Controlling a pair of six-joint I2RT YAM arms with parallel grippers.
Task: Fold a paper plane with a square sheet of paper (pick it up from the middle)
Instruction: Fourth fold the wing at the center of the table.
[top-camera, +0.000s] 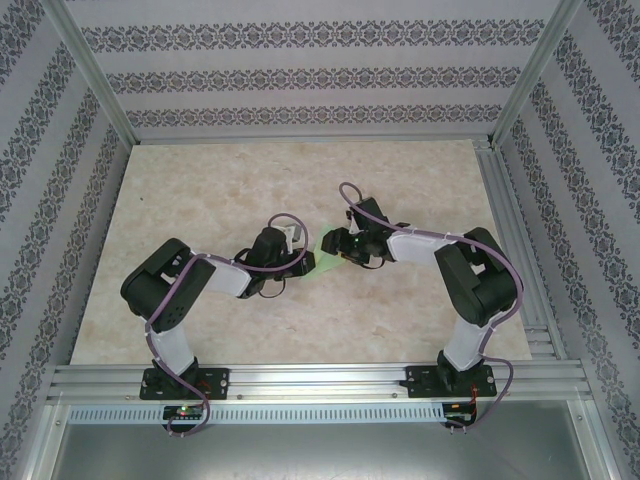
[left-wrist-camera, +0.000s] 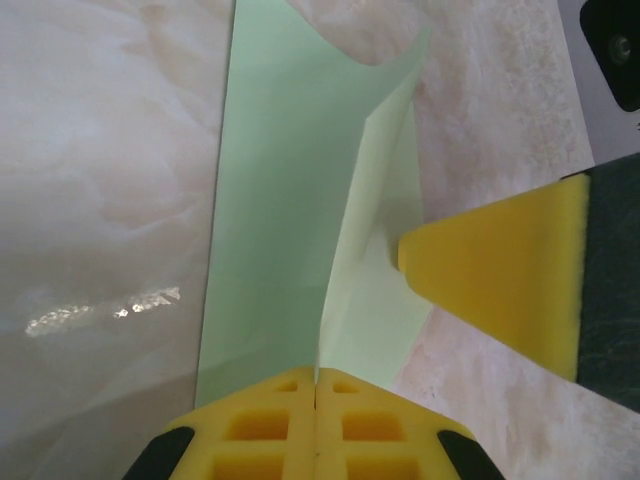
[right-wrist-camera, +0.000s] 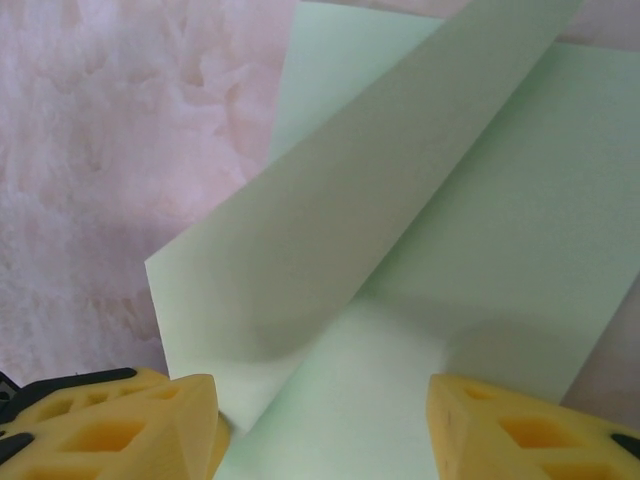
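Sheet (left-wrist-camera: 280, 180) at table (top-camera: 200, 190) centre, part-folded, one flap raised; left gripper (left-wrist-camera: 316, 385) clamped on its crease, likely anchoring the fold; right gripper (right-wrist-camera: 320, 400) fingers apart astride the flap, probably to press it flat.

Left end effector (left-wrist-camera: 316, 400) pinches the paper (left-wrist-camera: 270, 200), another yellow pad (left-wrist-camera: 500, 280) apparently touching.

Mint-green paper (right-wrist-camera: 480, 250), yellow gripper pads (left-wrist-camera: 290, 425), beige marbled table (left-wrist-camera: 100, 200).
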